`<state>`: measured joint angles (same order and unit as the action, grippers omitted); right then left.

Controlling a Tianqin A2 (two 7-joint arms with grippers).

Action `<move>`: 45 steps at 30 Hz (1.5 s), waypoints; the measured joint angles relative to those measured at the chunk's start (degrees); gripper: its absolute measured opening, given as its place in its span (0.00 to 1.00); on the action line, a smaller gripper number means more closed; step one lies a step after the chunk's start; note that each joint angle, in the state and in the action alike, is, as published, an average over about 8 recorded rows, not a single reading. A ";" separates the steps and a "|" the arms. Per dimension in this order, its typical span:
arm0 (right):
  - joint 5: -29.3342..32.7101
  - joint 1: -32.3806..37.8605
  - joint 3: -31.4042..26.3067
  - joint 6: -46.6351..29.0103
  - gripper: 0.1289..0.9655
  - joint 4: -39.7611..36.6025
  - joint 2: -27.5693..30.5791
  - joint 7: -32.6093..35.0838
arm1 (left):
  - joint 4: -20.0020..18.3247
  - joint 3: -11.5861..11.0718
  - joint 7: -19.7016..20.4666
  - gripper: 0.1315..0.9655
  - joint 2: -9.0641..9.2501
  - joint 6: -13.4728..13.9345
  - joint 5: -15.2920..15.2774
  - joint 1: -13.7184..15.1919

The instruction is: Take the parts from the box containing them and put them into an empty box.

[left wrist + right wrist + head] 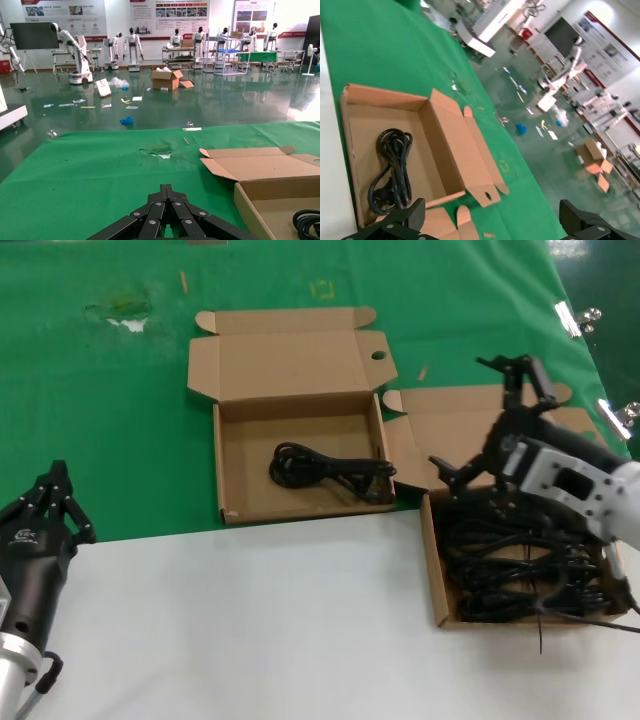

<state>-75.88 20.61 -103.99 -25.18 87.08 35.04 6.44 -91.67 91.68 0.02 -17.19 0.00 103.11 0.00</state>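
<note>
The box containing the parts (432, 570) lies at the right, filled with several black coiled power cords (510, 565). My right gripper (476, 416) hovers over its far end, open wide and holding nothing. The other cardboard box (222, 465) sits in the middle on the green cloth, lid folded back, with one cord bundle (330, 472) inside near its right wall. The right wrist view shows that box (385, 95), its cord (392, 170) and the open right gripper (490, 216). My left gripper (55, 502) rests shut at the lower left, its shut tips (166, 190) facing the table's far edge, left of the middle box (250, 205).
A white sheet (250, 620) covers the near part of the table, green cloth (100, 420) the far part. The middle box's open lid (290, 360) lies flat behind it. Metal clips (575, 318) stick up at the cloth's right edge.
</note>
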 joint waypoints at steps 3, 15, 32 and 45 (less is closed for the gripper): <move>0.11 -2.75 2.24 0.47 0.93 2.49 1.21 -2.96 | 0.00 0.00 0.00 0.01 0.00 0.00 0.00 0.00; -4.49 -13.02 9.04 4.06 0.99 7.18 3.97 -6.82 | 0.00 0.00 0.00 0.01 0.00 0.00 0.00 0.00; -8.07 -15.66 10.32 6.41 1.00 7.32 2.76 -6.02 | 0.00 0.00 0.00 0.02 0.00 0.00 0.00 0.00; -11.52 -16.55 10.68 9.79 1.00 6.82 -0.95 -6.11 | 0.00 0.00 0.00 0.15 0.00 0.00 0.00 0.00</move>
<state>-87.40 4.06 -93.31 -15.39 93.91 34.09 0.33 -91.67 91.68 0.02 -17.19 0.00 103.12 0.00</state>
